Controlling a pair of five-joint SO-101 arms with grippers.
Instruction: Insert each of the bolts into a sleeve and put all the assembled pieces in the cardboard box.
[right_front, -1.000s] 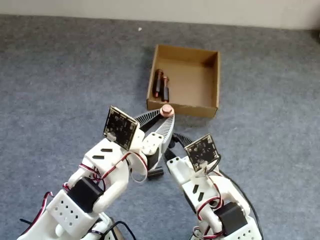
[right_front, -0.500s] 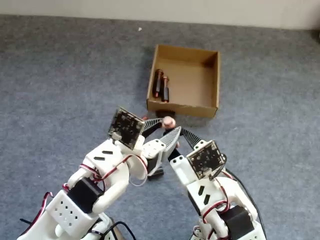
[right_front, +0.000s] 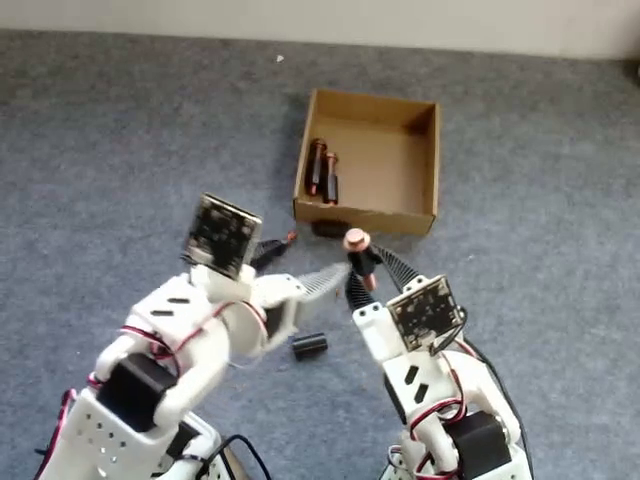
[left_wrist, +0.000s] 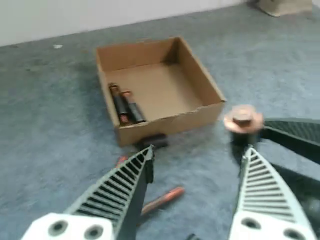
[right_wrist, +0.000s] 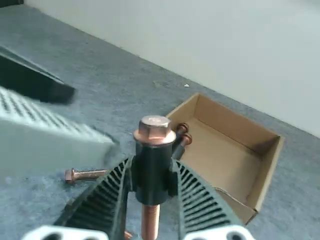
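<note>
Your right claw (right_wrist: 151, 174) grips a black sleeve (right_wrist: 150, 161) upright above the grey surface (right_front: 120, 130). A copper bolt (right_wrist: 154, 131) sits in the sleeve, head up, with its shank showing below. In the high view, the right claw (right_front: 366, 266) holds the piece just in front of the near wall of the cardboard box (right_front: 362, 215), outside it.

Your left claw (left_wrist: 197, 165) stands wide open and holds nothing, its two ribbed fingers (left_wrist: 117, 192) spread over the surface. In the high view, the left claw (right_front: 300, 262) sits just beside the held piece, on the side away from your right arm.

Two assembled pieces (right_front: 322, 172) lie side by side inside the box, against one side wall.

A loose bolt (left_wrist: 162, 197) lies flat on the surface, between the spread fingers in the left wrist view. A loose sleeve (right_front: 310, 347) lies on its side on the surface between your two arms. A second sleeve (left_wrist: 152, 141) rests on the surface against the outside of the box's near wall.
</note>
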